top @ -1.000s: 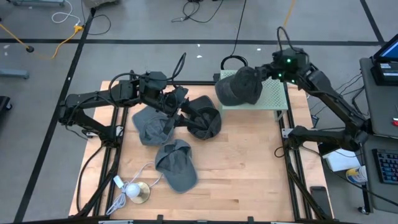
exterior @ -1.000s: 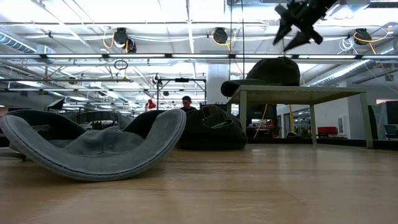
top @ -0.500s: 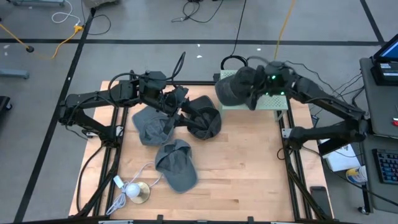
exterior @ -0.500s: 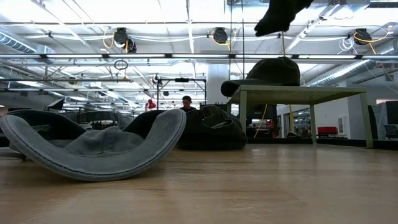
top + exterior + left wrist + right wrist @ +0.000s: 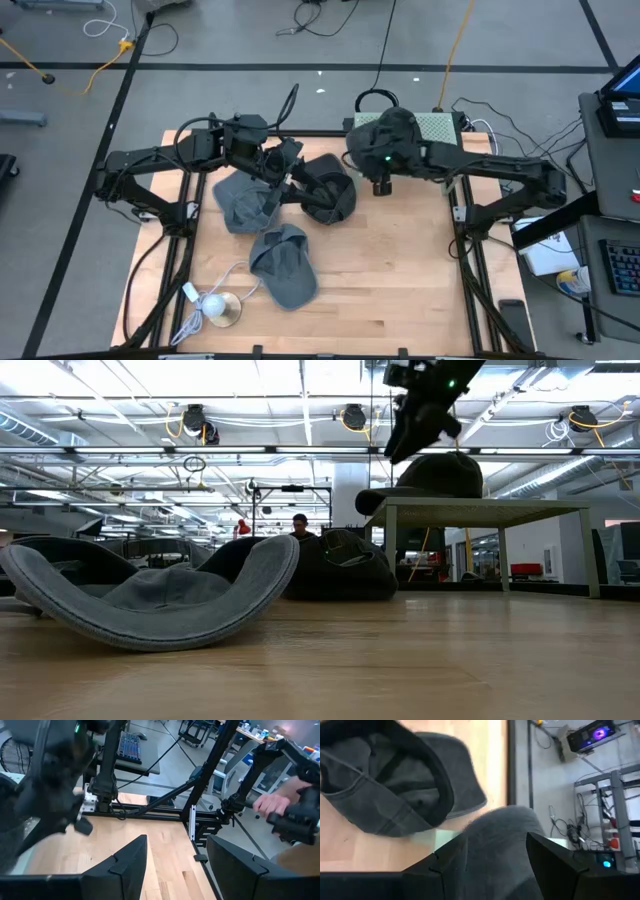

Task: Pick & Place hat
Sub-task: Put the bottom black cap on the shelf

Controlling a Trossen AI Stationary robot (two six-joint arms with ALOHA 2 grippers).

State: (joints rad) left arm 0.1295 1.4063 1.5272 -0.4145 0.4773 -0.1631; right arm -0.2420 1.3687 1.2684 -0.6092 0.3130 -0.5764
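A dark grey hat [image 5: 388,138] [image 5: 440,473] sits crown up on a small raised stand [image 5: 442,128] [image 5: 490,510] at the table's far right. My right gripper [image 5: 381,184] [image 5: 412,422] [image 5: 495,865] hangs open just off the hat's near-left side, clear of it. On the table lie a black hat [image 5: 330,192] [image 5: 385,785] with its opening up, a grey hat [image 5: 243,205] [image 5: 150,600] and a grey cap [image 5: 283,263]. My left gripper [image 5: 288,165] [image 5: 175,865] hovers open above the grey and black hats, with nothing between its fingers.
A white cord with a gold disc [image 5: 215,308] lies at the near left corner. Bare wood spans the table's near right. Dark frame rails [image 5: 470,280] run along both sides. A person [image 5: 300,525] sits far behind; a hand [image 5: 272,805] shows beyond the table's edge.
My right gripper has swung from behind the stand's far right corner toward the table's left and near side, passing over the hat on the stand, sinking and rolling as it went. The hats have stayed where they were.
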